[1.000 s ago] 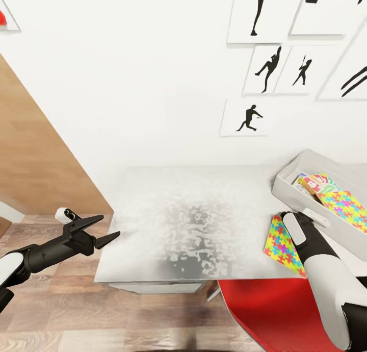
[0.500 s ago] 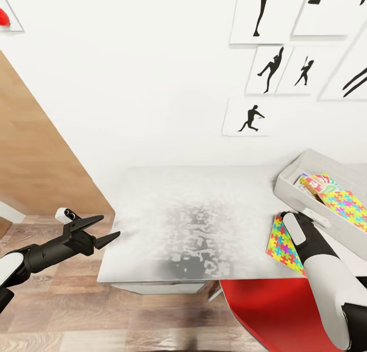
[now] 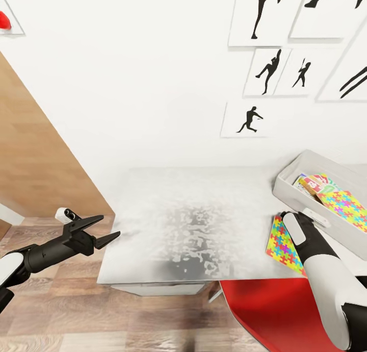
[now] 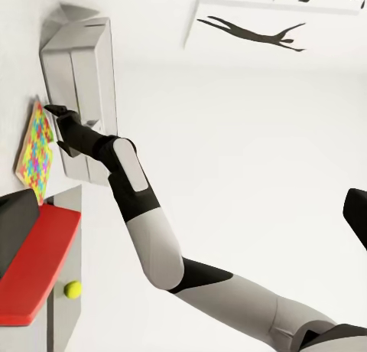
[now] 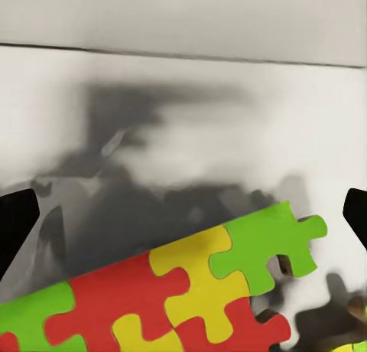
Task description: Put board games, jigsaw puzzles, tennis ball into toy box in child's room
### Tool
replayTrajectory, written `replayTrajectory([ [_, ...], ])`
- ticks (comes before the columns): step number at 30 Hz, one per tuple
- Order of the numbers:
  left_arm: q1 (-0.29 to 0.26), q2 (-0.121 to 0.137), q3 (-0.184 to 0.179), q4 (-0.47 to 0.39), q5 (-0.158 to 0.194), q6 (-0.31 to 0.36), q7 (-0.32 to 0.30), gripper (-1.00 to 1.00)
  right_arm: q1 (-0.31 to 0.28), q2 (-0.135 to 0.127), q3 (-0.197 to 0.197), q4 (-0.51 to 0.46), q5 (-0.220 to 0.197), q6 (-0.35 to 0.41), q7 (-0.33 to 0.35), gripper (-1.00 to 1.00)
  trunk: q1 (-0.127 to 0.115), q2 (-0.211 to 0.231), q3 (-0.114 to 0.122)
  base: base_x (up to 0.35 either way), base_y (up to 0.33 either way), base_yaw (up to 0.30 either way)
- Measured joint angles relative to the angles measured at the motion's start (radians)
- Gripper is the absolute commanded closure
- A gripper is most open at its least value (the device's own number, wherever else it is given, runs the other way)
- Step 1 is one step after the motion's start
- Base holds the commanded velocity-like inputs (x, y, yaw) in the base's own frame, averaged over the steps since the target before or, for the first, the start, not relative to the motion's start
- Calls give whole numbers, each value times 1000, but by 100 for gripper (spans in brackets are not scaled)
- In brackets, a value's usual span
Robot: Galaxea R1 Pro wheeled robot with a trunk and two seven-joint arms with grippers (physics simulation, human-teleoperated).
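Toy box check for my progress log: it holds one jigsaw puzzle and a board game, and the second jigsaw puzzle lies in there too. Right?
Not quite. The head view shows the second jigsaw puzzle outside the toy box, on the table beside it, under the right gripper.

A jigsaw puzzle box (image 3: pixel 281 244) patterned in yellow, green, pink, blue and orange interlocking pieces lies on the pale grey, mottled table (image 3: pixel 193 219), beside the pale grey toy box (image 3: pixel 293 181). Inside the tub, a second jigsaw puzzle (image 3: pixel 344 204) shows the same bright pattern, next to a board game (image 3: pixel 308 182) printed in red, green and white. The right arm (image 3: pixel 318 260) is white with black joints; the left gripper (image 3: pixel 104 228) is black with a white cap. A red chair (image 3: pixel 275 311) stands near the table. White wall pictures (image 3: pixel 247 118) carry black player silhouettes. The floor (image 3: pixel 76 311) is brown wood plank. A yellow-green tennis ball (image 4: pixel 73 289) sits on grey.
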Motion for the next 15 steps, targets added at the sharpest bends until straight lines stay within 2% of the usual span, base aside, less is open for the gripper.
replayTrajectory([
  [15, 0, 1, 0, 0, 0, 0, -1, -100, 0, 0, 0, 0, 0, 0, 0, -100, 0, 0, 0, -48, 17, 0],
])
